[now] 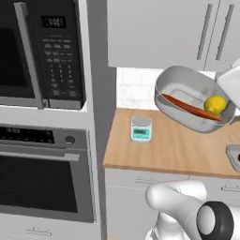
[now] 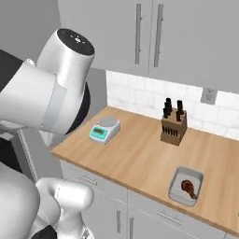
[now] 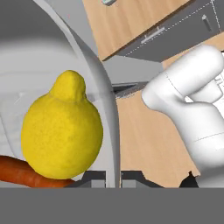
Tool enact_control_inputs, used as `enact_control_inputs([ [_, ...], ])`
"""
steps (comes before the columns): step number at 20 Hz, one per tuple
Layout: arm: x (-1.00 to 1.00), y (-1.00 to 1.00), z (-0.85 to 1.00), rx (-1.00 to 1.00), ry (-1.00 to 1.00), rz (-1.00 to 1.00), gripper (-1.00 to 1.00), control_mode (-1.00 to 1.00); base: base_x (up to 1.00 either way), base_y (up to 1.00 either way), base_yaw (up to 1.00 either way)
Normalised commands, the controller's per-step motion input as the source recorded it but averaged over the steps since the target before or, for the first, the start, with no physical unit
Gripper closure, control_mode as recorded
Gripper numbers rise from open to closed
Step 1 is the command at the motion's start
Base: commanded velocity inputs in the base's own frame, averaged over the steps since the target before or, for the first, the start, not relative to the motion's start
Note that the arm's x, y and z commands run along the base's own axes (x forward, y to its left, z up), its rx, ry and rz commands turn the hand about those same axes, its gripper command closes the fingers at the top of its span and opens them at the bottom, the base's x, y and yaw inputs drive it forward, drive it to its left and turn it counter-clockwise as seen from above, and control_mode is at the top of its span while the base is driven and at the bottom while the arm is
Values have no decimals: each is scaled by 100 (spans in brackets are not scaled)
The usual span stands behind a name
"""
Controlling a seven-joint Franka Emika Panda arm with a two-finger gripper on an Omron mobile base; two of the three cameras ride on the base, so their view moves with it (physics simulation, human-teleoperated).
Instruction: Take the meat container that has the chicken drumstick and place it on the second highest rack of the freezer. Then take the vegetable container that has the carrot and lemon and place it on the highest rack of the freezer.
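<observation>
Pinching the vegetable container [image 1: 187, 89] rim, apparently, the claw [image 3: 113, 175] holds it tilted, carrot [image 1: 187, 107] and lemon [image 1: 214, 104] inside.

Wooden counter [image 2: 140, 154] (grey cabinets [image 2: 154, 37] above)

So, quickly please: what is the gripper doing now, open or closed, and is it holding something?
Gripper: closed on the rim of the tray with carrot and lemon, held up.

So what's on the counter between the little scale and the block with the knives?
Nothing. In the right base view, bare wood lies between the scale and the knife block.
</observation>
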Motion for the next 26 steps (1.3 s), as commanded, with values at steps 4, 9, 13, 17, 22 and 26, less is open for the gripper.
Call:
enact_control_inputs([
  [4, 0, 0, 0, 0, 0, 0, 100, 100, -25, 3, 75],
  [9, 0, 0, 0, 0, 0, 0, 100, 100, -30, 6, 81],
  [13, 0, 0, 0, 0, 0, 0, 100, 100, -40, 18, 73],
  [17, 0, 0, 0, 0, 0, 0, 100, 100, -19, 39, 75],
  [22, 0, 0, 0, 0, 0, 0, 100, 100, -10, 38, 67],
  [26, 0, 0, 0, 0, 0, 0, 100, 100, 15, 43, 22],
])
